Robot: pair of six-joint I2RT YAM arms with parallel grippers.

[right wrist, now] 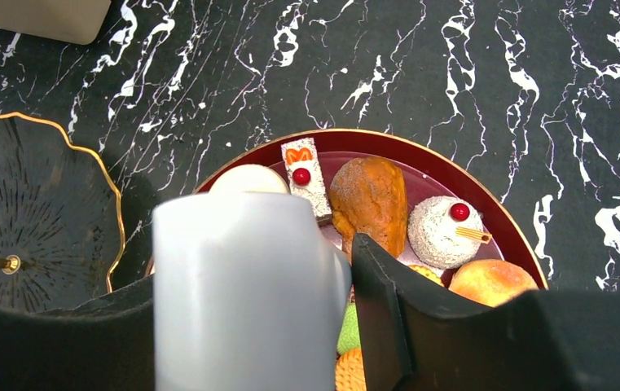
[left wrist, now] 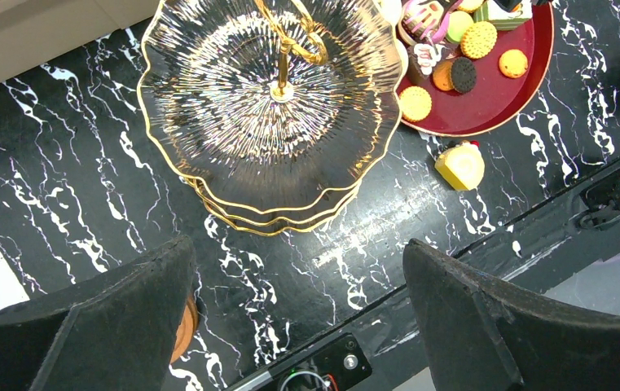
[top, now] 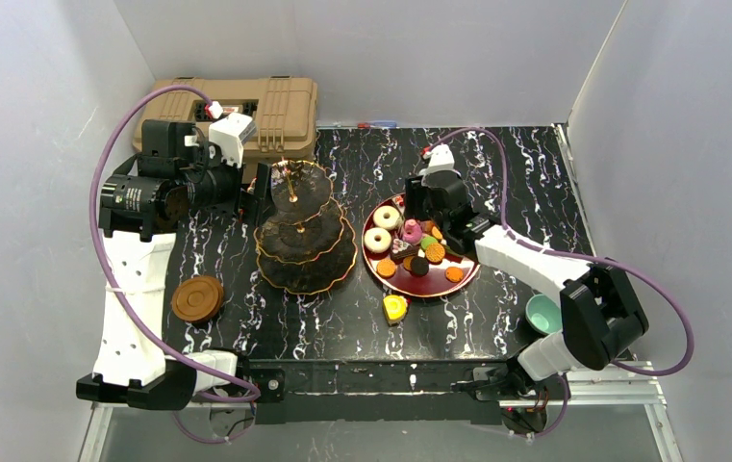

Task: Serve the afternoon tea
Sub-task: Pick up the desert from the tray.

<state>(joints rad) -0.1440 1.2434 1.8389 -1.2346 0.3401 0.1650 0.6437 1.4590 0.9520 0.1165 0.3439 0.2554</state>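
Red plate (top: 436, 293) holds toy sweets (top: 410, 232); right end effector (right wrist: 245, 285) closing on white cup (right wrist: 249, 236) above; left end effector (left wrist: 298, 248) open.

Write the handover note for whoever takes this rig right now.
Left gripper: open, empty, above the table beside the three-tier stand.
Right gripper: closing on what looks like a white cup, over the red tray.
Things: the sweets lie on the red tray. One yellow cake lies on the table in front of it. The saucers are stacked near the left arm, and the teal cup stands by the right arm.
Done: no sweets on the tiers that show.
Left: probably load the stand, then set out cups and saucers.
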